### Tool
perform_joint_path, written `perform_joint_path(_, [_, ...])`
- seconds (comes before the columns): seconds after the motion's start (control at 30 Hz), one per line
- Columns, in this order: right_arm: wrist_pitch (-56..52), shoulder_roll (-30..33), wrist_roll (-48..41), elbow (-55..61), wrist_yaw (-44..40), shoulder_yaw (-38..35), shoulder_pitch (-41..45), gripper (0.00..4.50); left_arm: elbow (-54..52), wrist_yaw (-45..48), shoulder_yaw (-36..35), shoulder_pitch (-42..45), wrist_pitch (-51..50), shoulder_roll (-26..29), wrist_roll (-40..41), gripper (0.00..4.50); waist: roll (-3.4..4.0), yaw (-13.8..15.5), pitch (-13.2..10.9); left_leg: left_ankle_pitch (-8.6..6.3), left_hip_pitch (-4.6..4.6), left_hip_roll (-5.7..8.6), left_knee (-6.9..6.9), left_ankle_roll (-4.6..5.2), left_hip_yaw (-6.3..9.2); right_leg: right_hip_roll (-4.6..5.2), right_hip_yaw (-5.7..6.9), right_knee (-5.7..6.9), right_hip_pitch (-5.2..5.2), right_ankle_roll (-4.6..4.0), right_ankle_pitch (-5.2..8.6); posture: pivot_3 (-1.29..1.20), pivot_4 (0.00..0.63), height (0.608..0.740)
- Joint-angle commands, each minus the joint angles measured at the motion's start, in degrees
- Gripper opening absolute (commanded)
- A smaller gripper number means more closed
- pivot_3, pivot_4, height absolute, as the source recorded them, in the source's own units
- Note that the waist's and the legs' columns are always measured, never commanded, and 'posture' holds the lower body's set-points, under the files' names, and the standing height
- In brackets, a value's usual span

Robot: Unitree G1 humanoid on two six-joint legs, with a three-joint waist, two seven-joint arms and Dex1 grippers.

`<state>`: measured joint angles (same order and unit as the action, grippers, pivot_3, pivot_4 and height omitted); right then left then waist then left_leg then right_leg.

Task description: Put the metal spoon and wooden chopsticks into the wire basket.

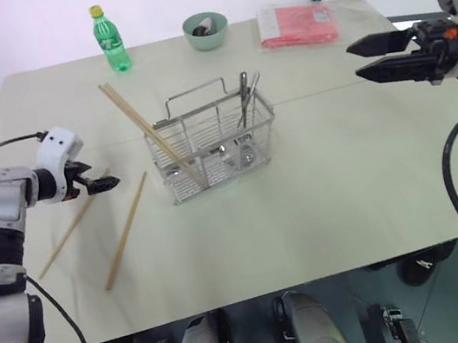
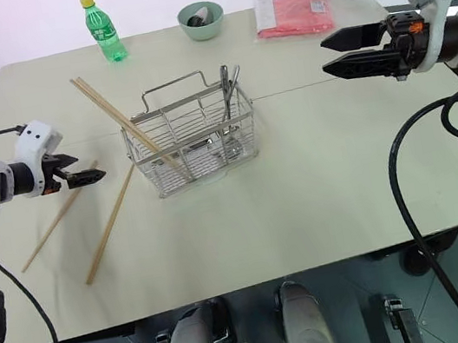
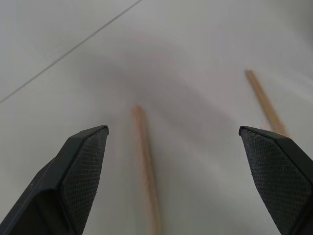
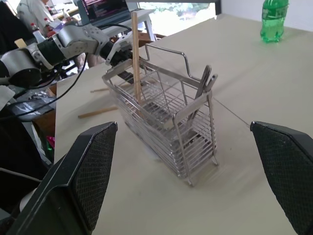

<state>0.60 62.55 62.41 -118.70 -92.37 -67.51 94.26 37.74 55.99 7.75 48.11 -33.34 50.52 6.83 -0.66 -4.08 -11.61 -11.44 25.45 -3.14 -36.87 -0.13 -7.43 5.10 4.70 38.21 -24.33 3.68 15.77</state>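
The metal spoon (image 1: 245, 98) already stands in the wire basket (image 1: 214, 143) with two wooden chopsticks (image 1: 144, 128) leaning out of it, so I judge my step is fetching the two loose chopsticks (image 1: 125, 230) lying on the tabletop (image 1: 330, 198) to its left. My left fingers (image 3: 83, 166) are spread wide and empty just over them; next I must lower, straddle one stick and close. There's open room here, though the tabletop's near-left edge is close, and my right fingers (image 2: 347, 37) hang spread, well clear.

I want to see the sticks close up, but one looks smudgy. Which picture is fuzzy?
Left wrist view: the nearer chopstick on the table is smeared and soft. Left eye view: the wire basket and chopsticks look crisp.
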Motion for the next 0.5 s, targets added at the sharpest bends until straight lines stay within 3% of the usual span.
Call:
perform_joint_path(0.03, [1.4, 1.7, 0.9, -1.3, -0.1, -2.8, -0.6, 4.45, 3.0, 0.0, 0.3, 2.0, 2.7, 0.1, -2.9, 4.5, 0.0, 0.0, 0.0, 0.0, 0.0, 0.01, 0.0, 0.0, 0.0, 0.01, 0.0, 0.0, 0.0, 0.0, 0.0, 0.0, 0.15, 0.733])
perform_joint_path(0.27, [1.1, 2.1, 1.3, -1.3, -0.1, -3.7, -1.2, 4.45, 9.4, 1.9, 3.1, 2.0, 5.0, -1.7, -7.7, 4.5, -0.01, 0.0, 0.0, 0.0, -0.01, 0.02, 0.0, 0.0, 0.01, 0.02, 0.0, 0.02, 0.0, 0.01, -0.01, 0.0, 0.15, 0.733])
perform_joint_path(0.37, [1.1, 2.0, 1.3, -1.3, -0.1, -3.8, -1.1, 4.5, 11.5, 2.3, 3.0, 2.5, 5.6, -2.6, -8.3, 3.63, 0.01, 0.0, 0.0, -0.01, -0.06, 0.07, -0.02, 0.0, 0.0, 0.07, -0.02, 0.08, 0.02, 0.02, -0.01, 0.0, 0.15, 0.733])
perform_joint_path(0.5, [0.6, 2.1, 1.3, -1.3, -0.1, -3.8, -0.6, 4.5, 13.3, 2.4, 2.5, 3.2, 6.3, -3.2, -8.6, 1.62, 0.01, -0.1, 0.0, -0.05, -0.11, 0.09, -0.14, 0.08, 0.04, 0.16, -0.02, 0.3, 0.03, 0.01, -0.01, 0.0, 0.15, 0.733])
